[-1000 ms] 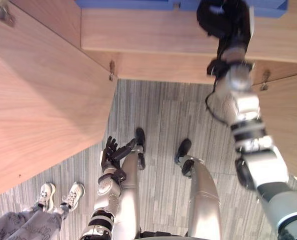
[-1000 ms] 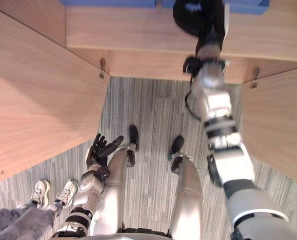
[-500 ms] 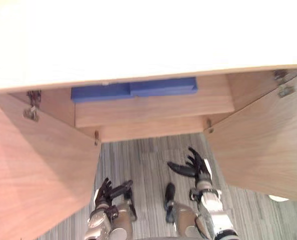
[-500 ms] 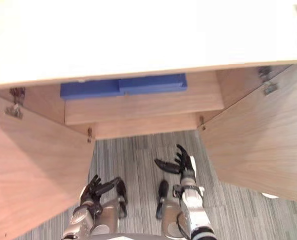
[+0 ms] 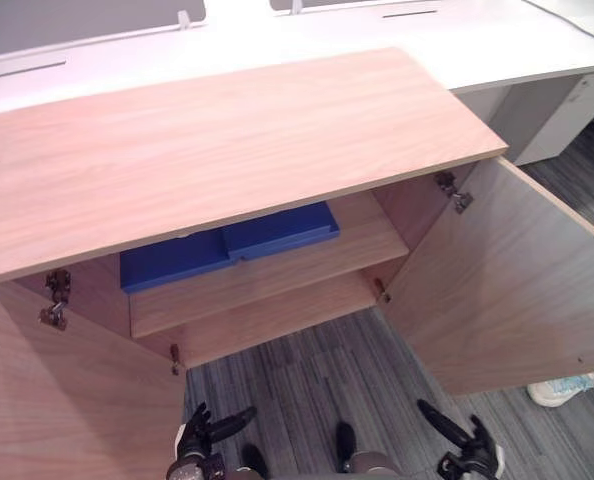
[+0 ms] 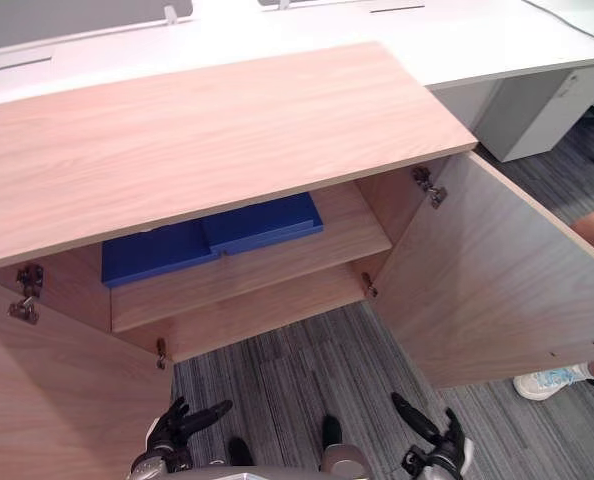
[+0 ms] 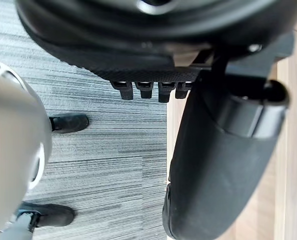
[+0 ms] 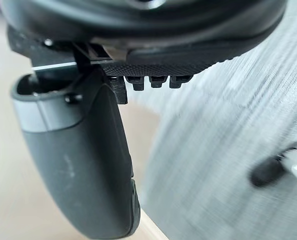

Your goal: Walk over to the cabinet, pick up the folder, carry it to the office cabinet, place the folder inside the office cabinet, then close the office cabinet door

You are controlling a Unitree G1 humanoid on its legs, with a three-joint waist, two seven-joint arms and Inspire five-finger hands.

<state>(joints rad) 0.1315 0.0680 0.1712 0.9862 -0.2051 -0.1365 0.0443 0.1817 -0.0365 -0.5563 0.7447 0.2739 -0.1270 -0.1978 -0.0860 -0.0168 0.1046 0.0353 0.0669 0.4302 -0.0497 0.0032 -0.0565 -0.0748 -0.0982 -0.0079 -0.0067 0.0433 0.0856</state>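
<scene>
With both doors of the office cabinet (image 5: 227, 150) wide open, the likely trouble is in the closing. A hand swung up from below could clip the edge of the left door (image 5: 67, 400) or the right door (image 5: 497, 280), and a door could catch the blue folder (image 5: 227, 248) if it overhangs the upper shelf (image 5: 297, 275).

The folder lies flat on that shelf, well apart from both hands. The left hand (image 5: 195, 442) and the right hand (image 5: 472, 456) hang at thigh height, fingers loosely spread and holding nothing.
</scene>
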